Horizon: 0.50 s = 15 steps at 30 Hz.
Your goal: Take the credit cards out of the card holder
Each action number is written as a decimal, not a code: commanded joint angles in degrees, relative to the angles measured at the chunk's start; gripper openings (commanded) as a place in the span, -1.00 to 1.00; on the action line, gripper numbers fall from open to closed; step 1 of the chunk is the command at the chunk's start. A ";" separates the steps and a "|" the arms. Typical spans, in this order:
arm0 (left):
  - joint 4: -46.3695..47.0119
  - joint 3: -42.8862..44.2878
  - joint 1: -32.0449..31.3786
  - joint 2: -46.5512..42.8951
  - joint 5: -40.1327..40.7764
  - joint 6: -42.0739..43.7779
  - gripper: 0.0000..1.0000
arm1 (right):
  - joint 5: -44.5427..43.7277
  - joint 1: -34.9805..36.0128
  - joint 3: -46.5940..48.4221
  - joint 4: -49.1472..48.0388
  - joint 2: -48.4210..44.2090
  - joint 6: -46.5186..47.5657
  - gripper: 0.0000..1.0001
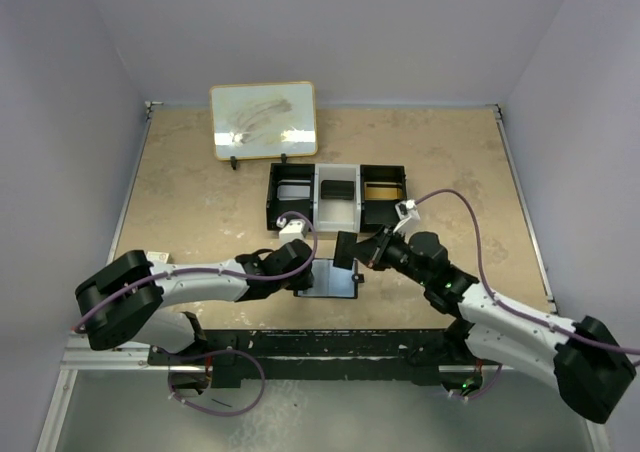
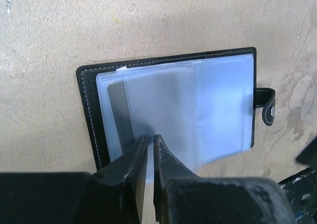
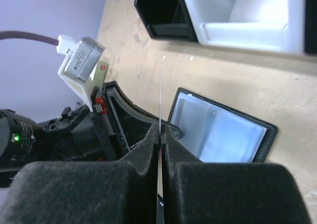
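The black card holder (image 2: 89, 100) lies open on the table, its clear blue-grey sleeves (image 2: 213, 105) facing up. A grey card (image 2: 116, 110) sits in the left sleeve. My left gripper (image 2: 150, 139) is shut, its tips over the near edge of the sleeves. The top view shows it at the holder's left side (image 1: 305, 272). My right gripper (image 3: 160, 131) is shut on a thin card (image 3: 160, 95), seen edge-on, and holds it above the table just beyond the holder (image 3: 223, 130). In the top view this dark card (image 1: 346, 249) hangs above the holder's (image 1: 335, 284) far edge.
A black-and-white three-compartment tray (image 1: 335, 177) stands just beyond the holder and shows in the right wrist view (image 3: 237, 33). A framed white board (image 1: 264, 120) stands at the back left. The holder's closure tab (image 2: 267, 107) sticks out to one side.
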<state>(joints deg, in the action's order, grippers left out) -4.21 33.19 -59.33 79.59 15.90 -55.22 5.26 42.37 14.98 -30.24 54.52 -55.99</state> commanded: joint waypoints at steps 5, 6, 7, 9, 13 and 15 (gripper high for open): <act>-4.20 1.79 -0.35 -4.49 1.76 2.73 -0.66 | -6.57 0.08 6.71 21.77 -11.56 11.42 -1.00; -4.52 1.79 -0.30 -5.74 1.96 3.01 -0.58 | -6.51 0.08 6.92 21.66 -12.27 12.22 -1.00; -5.46 2.00 -0.28 -7.08 2.65 3.32 -0.44 | -6.53 0.08 7.30 21.41 -13.08 13.59 -1.00; -8.10 3.35 -0.33 -9.88 4.63 5.27 -0.22 | -6.90 0.16 8.26 19.61 -14.81 18.43 -1.00; -21.29 13.29 -0.26 -11.77 12.03 12.59 0.09 | -5.25 0.26 7.97 15.45 -19.43 23.33 -1.00; -27.21 17.61 -0.17 -11.53 15.90 14.17 0.21 | -5.26 0.26 8.73 14.96 -20.16 26.14 -1.00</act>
<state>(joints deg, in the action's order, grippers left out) -19.70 40.73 -59.40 69.63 22.04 -47.88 0.47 42.37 20.21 -11.16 36.86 -38.20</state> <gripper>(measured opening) 0.554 0.008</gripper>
